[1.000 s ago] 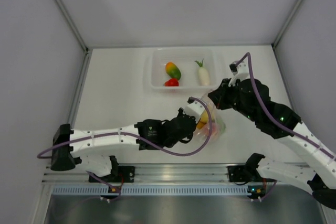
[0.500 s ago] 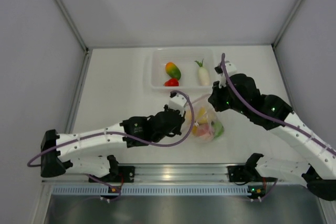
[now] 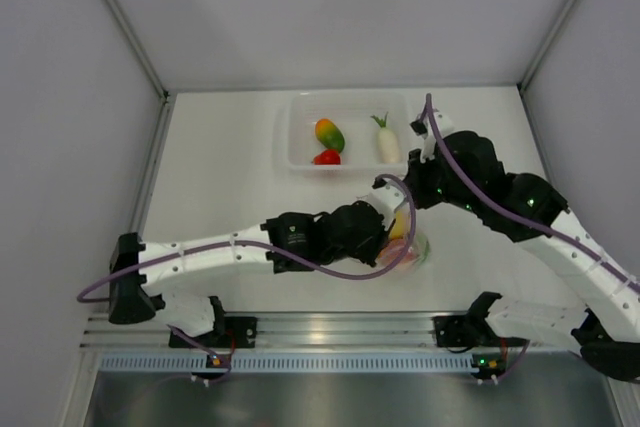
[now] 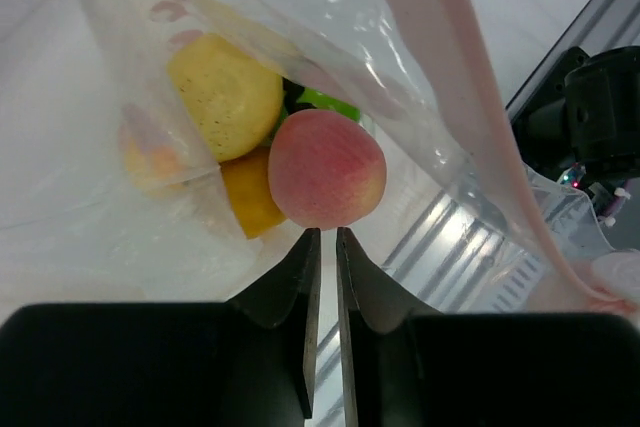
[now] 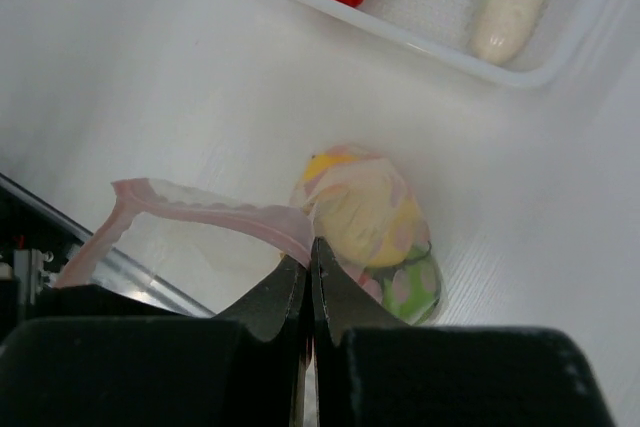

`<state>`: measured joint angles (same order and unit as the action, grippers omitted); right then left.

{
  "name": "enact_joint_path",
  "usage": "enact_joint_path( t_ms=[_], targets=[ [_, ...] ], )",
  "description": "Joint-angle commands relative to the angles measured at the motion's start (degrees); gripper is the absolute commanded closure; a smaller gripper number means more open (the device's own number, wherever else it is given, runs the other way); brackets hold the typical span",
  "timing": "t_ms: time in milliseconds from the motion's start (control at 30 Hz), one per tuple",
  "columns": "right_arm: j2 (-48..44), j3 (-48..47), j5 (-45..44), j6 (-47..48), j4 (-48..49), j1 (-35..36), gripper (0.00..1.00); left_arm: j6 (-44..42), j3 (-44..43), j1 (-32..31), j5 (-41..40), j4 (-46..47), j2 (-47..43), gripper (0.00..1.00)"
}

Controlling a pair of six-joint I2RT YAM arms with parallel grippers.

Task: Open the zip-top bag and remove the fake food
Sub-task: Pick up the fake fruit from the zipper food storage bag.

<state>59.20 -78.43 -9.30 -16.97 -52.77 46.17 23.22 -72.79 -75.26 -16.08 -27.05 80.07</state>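
While our right gripper pinches the pink strip of the limp zip-top bag, near of the tub, our left gripper, jaws barely parted, faces the fake food: light, slick, likely best gripped mid-body.

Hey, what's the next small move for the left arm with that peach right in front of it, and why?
Probably open the left gripper wider and ease it forward around the peach. Its jaws stand barely apart, too narrow for the fruit just beyond their tips, and the right gripper pinches the zip-top bag by its pink strip.
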Motion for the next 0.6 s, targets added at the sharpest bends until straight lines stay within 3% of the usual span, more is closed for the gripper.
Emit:
enact_joint_path(
  t_ms=[0,133,267,400,567],
  targets=[
    [0.5,0.4,1.4,0.6,-0.3,-3.4,1.00,-1.3,-3.0,-0.2,3.1,-0.7,4.0,0.82],
    [0.4,3.0,3.1,0.7,1.8,-6.4,1.00,-0.4,-3.3,-0.2,3.6,2.3,6.4,0.78],
    [0.3,3.7,3.8,0.9,2.4,-7.6,1.00,0.1,-3.1,-0.2,4.4,5.8,7.4,0.63],
    [0.2,4.1,4.2,1.4,2.9,-8.7,1.00,0.7,-1.0,-0.2,4.0,11.6,8.4,0.59],
    [-0.1,6.3,3.8,2.5,2.6,-10.0,1.00,1.5,-2.1,-0.3,1.0,12.4,13.0,0.53]
  ],
)
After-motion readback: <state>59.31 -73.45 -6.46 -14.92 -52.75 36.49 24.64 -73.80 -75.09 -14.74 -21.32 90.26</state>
